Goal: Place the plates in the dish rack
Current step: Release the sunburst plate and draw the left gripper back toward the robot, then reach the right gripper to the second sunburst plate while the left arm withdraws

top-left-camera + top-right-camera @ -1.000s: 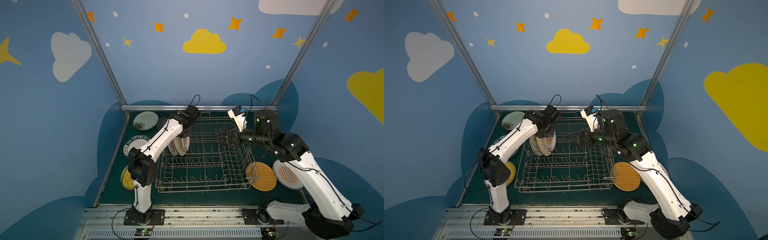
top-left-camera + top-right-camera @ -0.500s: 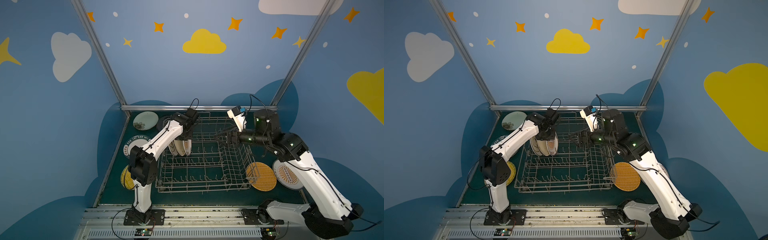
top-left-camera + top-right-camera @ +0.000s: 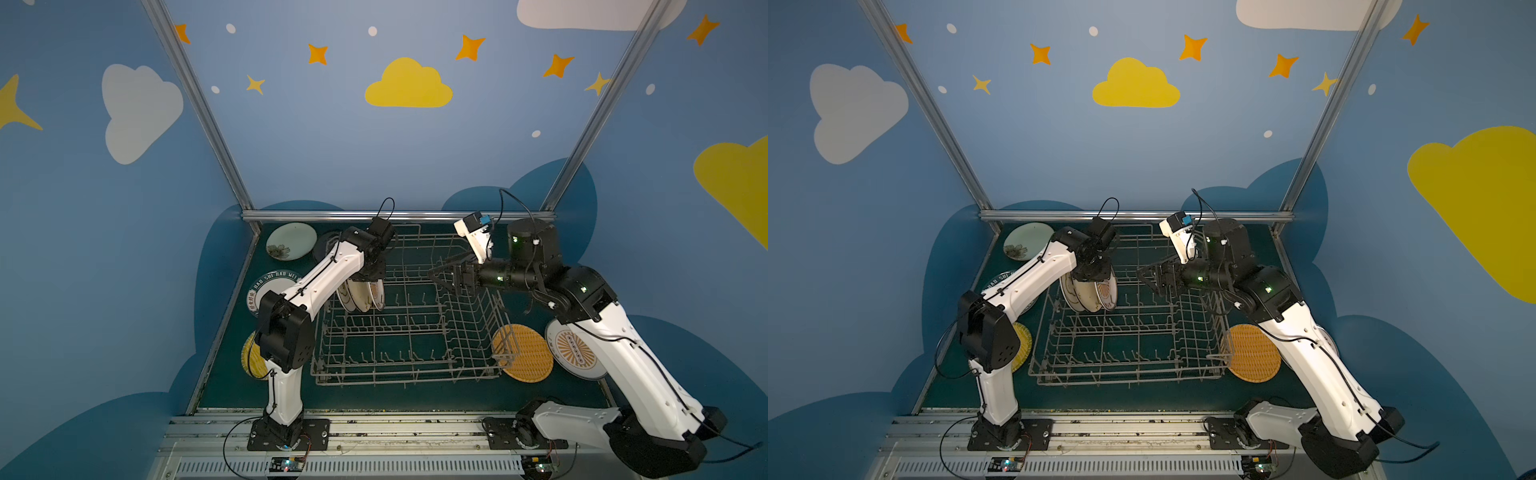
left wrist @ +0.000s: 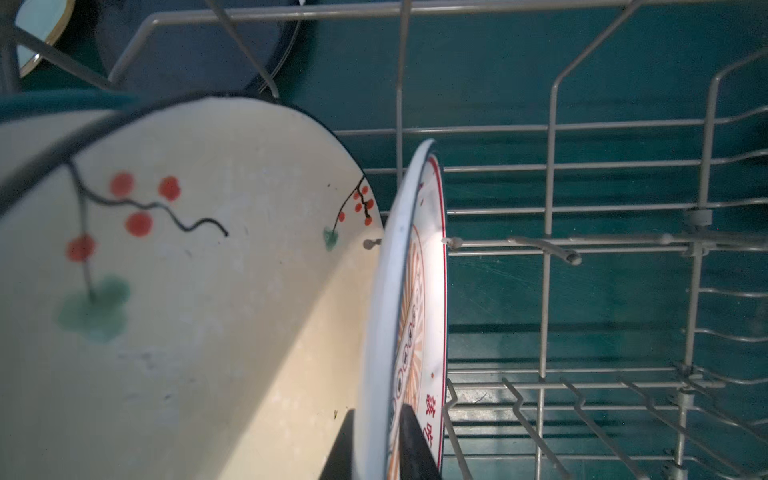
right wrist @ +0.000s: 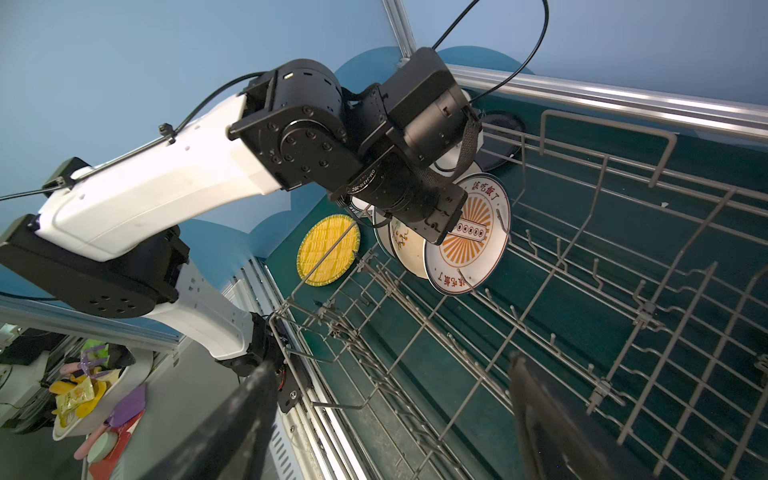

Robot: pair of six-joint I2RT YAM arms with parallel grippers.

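The grey wire dish rack (image 3: 409,332) (image 3: 1125,332) sits mid-table. Three plates stand on edge at its far left: a sunburst plate (image 3: 378,293) (image 4: 415,291) (image 5: 469,245), a cream berry-painted plate (image 4: 187,270) (image 5: 405,249) and one behind. My left gripper (image 4: 378,411) (image 3: 370,274) straddles the sunburst plate's rim, one finger on each side, close to it. Whether they still press it does not show. My right gripper (image 3: 436,276) (image 5: 390,370) hovers open and empty above the rack's far right part.
Flat on the green table lie a pale green plate (image 3: 291,241), a black plate (image 3: 326,245), a lettered-rim plate (image 3: 266,286) and a yellow woven plate (image 3: 249,361) on the left. Another yellow woven plate (image 3: 525,353) and a sunburst plate (image 3: 571,349) lie on the right.
My left arm has sunk slightly, bringing the sunburst plate down among the rack's tines beside the other two plates. The right arm has not moved.
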